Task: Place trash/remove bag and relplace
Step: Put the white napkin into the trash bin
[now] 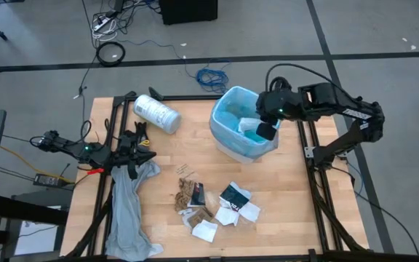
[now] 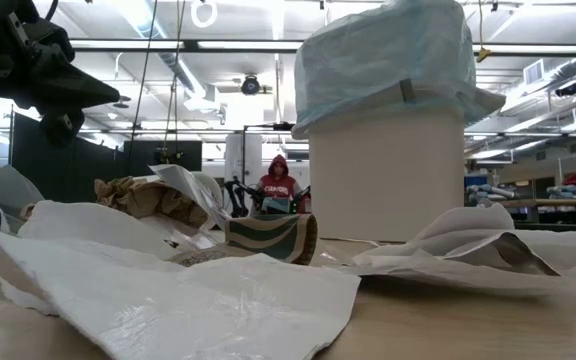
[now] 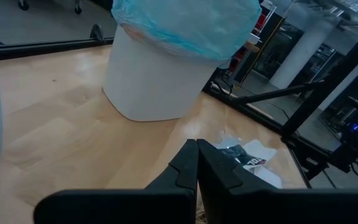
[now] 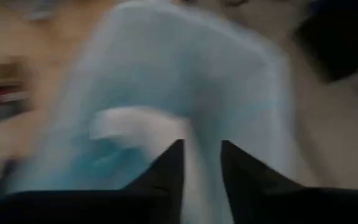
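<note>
Trash point(image 1: 217, 204) lies scattered on the near counter point(image 1: 304, 218); the blue bag point(image 1: 228, 120) lines the bin at the back, just right of centre.
Right gripper point(image 1: 268, 131) hangs over the bag, jaws slightly spread, empty. Left gripper point(image 1: 145, 153) waits at left, jaws pressed together.

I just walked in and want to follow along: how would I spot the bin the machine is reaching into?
Look at the back of the wooden table, just right of centre. There stands the white bin, lined with a light-blue bag, with the right gripper over its mouth. It is the only upright container; the scraps of trash lie flat nearby.
</note>
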